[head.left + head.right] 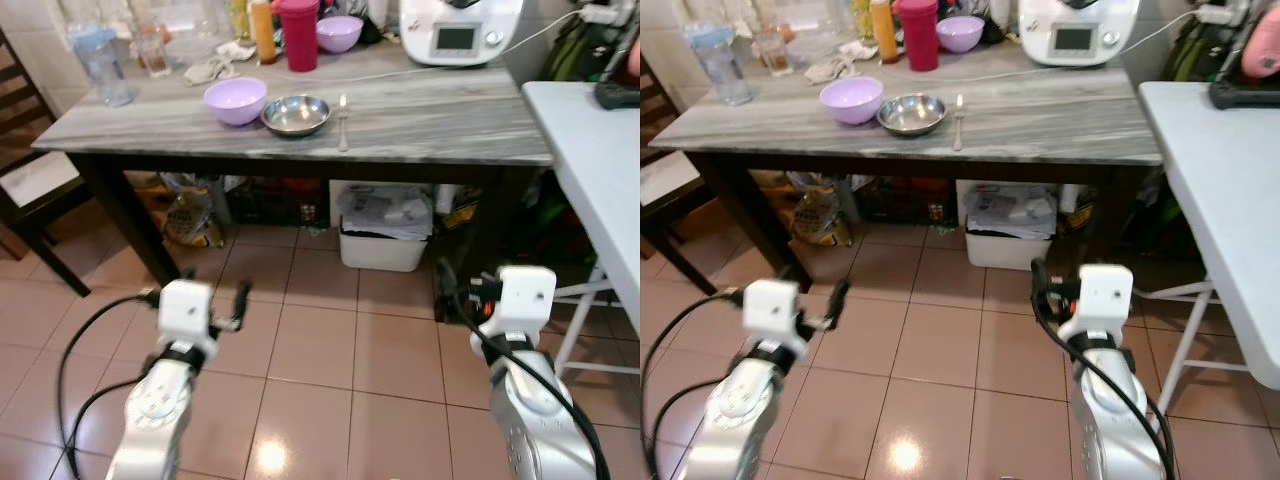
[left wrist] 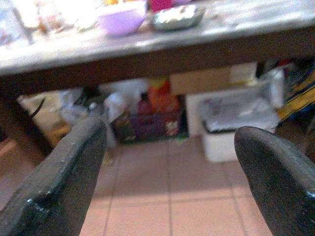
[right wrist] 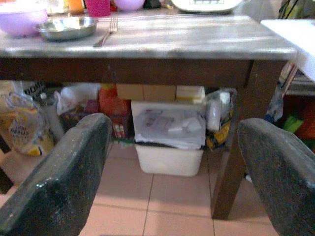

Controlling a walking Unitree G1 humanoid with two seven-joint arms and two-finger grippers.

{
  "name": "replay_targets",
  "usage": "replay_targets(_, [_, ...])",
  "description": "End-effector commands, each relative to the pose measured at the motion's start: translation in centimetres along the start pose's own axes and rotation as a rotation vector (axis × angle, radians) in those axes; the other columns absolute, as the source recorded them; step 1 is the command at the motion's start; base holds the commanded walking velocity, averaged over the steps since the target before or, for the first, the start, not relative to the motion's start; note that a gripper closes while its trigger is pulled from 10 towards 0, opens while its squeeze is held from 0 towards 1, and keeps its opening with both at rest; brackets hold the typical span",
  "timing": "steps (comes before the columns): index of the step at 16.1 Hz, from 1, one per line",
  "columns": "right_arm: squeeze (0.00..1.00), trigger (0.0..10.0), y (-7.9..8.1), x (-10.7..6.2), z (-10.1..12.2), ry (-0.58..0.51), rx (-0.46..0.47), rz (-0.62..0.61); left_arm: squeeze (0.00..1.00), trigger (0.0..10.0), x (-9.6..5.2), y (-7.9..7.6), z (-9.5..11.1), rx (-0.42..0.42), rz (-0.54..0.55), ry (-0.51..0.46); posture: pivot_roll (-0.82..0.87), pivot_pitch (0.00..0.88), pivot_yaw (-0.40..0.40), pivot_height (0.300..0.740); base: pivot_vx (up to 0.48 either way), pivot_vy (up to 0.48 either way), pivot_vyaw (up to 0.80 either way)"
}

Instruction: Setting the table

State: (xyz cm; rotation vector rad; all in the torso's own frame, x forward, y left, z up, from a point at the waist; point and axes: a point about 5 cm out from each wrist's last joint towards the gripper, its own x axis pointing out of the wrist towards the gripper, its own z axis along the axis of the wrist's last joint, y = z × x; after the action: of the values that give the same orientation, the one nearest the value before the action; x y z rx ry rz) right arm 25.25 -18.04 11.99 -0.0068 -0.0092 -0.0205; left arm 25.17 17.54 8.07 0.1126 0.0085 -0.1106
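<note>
Looking down from the head, left eye view: wood-grain table (image 1: 450, 120) spans the top of frame. Near its front edge, at about 11 o'clock from frame centre, sit a lilac bowl (image 1: 235, 100), a steel bowl (image 1: 295, 114) touching-close at its 3 o'clock, and a fork (image 1: 343, 120) just beside that. Likely grouped there as 1 place setting in progress. Red tumbler (image 1: 299, 33) and a 2nd lilac bowl (image 1: 340, 33) sit further back, probably stock not yet laid. White bin (image 1: 383, 232) under the table.

Right eye view: both arms low over the tiled floor, well short of the table. My guess is the robot hasn't reached working distance yet.

Left wrist view: left gripper (image 2: 170, 167) fingers spread wide, nothing between them, aimed under the table edge. Blurred.

Right wrist view: right gripper (image 3: 174, 167) also wide, empty, pointing at the bin below the tabletop. Open jaws fit a pre-grasp stance; the arms need raising to reach anything on top.
</note>
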Motion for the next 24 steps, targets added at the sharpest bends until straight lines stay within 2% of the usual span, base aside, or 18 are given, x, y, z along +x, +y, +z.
replay_targets(1, [0.0,10.0,0.2,-0.7,0.4,-0.028,-0.001,0.005,0.0,10.0,-0.9,0.6,-0.5,0.009,0.014,0.016,-0.21,0.098,0.059,0.74,0.0,0.0,0.0])
replay_targets(4, [0.0,10.0,0.4,-1.7,-0.4,-0.003,-0.003,0.018,0.0,10.0,-1.8,0.9,-1.2,0.021,0.026,0.04,-0.21,0.101,0.057,0.74,0.0,0.0,0.0])
replay_targets(7, [0.0,10.0,0.5,-1.7,-0.4,-0.001,-0.008,0.029,0.0,10.0,-2.0,0.9,-1.4,0.019,0.024,0.039,-0.21,0.101,0.053,0.74,0.0,0.0,0.0])
replay_targets(10, [0.0,10.0,0.5,-1.3,-0.1,-0.009,-0.011,0.034,0.0,10.0,-1.6,0.8,-1.4,0.006,0.017,0.024,-0.21,0.097,0.052,0.74,0.0,0.0,-0.73])
replay_targets(14, [0.0,10.0,0.4,-0.9,0.5,-0.037,-0.016,0.031,0.0,10.0,-0.3,0.8,0.1,-0.015,0.012,-0.023,-0.21,0.091,0.053,0.74,0.0,-0.262,-0.8])
replay_targets(17, [0.0,10.0,0.5,-0.6,1.4,-0.071,-0.018,0.035,0.0,10.0,0.1,0.4,1.2,-0.023,0.002,-0.064,-0.21,0.09,0.053,0.74,0.0,-0.271,0.0])
replay_targets(24, [0.0,10.0,0.5,-0.4,1.6,-0.075,-0.025,0.038,0.0,10.0,0.1,-0.1,1.5,-0.031,-0.006,-0.064,-0.21,0.09,0.048,0.74,0.0,-0.302,0.0])
